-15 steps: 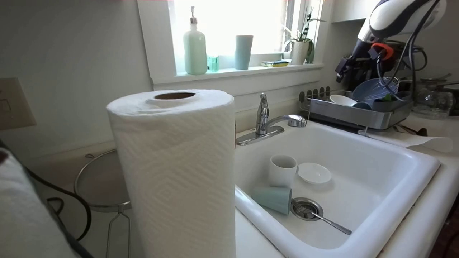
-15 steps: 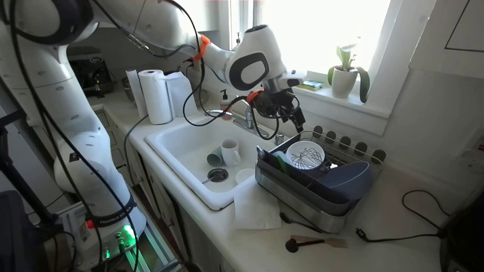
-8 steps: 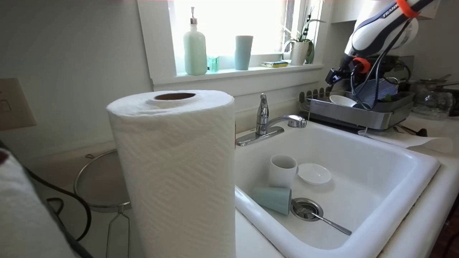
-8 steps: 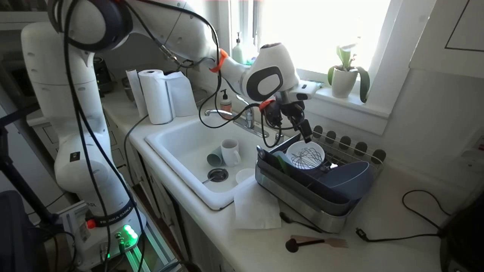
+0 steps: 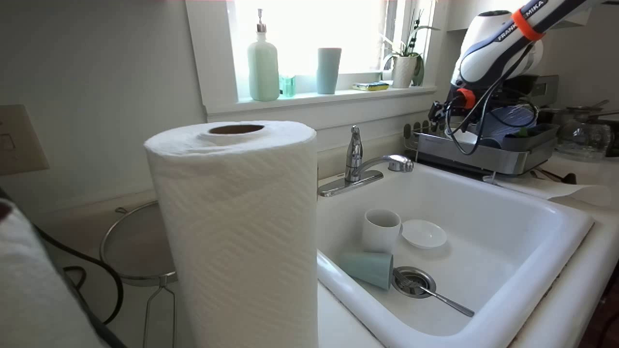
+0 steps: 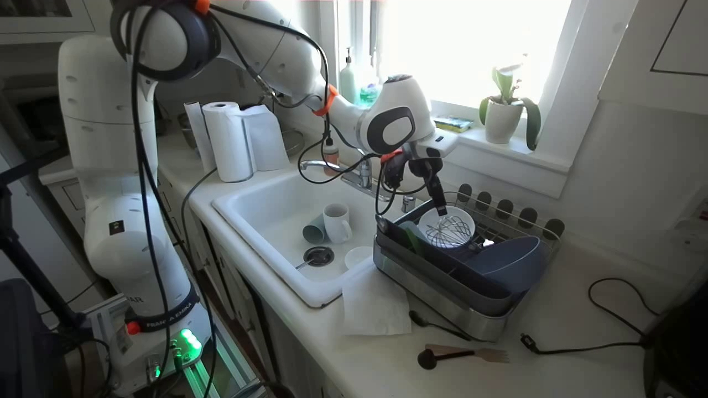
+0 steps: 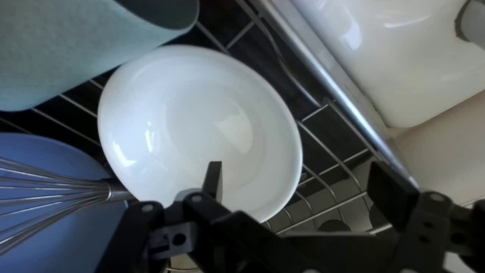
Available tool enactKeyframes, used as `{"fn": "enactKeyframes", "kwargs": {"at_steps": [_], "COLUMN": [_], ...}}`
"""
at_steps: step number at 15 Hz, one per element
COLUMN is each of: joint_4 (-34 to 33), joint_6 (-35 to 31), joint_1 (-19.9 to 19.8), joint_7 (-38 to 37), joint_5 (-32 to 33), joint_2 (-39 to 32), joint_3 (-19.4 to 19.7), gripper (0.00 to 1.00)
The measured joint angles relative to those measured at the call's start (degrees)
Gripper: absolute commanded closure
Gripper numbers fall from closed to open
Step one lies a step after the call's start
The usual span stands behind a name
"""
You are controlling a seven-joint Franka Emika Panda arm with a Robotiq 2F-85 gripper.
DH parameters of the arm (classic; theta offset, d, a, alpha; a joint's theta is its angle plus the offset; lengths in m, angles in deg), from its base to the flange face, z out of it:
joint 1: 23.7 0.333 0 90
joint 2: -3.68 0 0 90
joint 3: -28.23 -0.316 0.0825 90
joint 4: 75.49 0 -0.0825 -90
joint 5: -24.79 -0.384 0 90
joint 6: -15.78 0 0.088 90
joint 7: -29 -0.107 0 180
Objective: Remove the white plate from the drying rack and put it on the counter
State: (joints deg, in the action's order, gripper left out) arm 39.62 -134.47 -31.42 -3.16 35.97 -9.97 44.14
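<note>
End effector (image 7: 297, 176), spread wide and holding nothing, hung by the rim of the white plate (image 7: 197, 113) in the drying rack (image 6: 437, 297). It hid part of that rim; contact could not be told.

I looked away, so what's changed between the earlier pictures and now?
The black two-fingered tool has moved down toward the glossy white bowl-like plate in the grey metal drying rack. Nothing was gripped or released: in the wrist view its fingers stand apart, one over the plate and one past its rim. The plate, the rack and the white handled mug in the white sink stayed put.
</note>
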Motion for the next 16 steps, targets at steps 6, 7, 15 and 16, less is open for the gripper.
{"fn": "enactKeyframes", "kwargs": {"at_steps": [6,7,15,16], "joint_4": [0.0,0.0,-0.6,-0.6], "joint_6": [0.6,0.9,6.5,7.1], "joint_1": [2.0,2.1,3.6,3.7], "joint_7": [-6.7,-7.1,-7.5,-7.4], "joint_5": [3.6,3.7,4.5,4.9], "joint_2": [-1.4,-1.4,0.6,1.4], "joint_3": [2.8,2.9,2.5,2.3], "gripper": [0.73,0.79,0.98,0.99]}}
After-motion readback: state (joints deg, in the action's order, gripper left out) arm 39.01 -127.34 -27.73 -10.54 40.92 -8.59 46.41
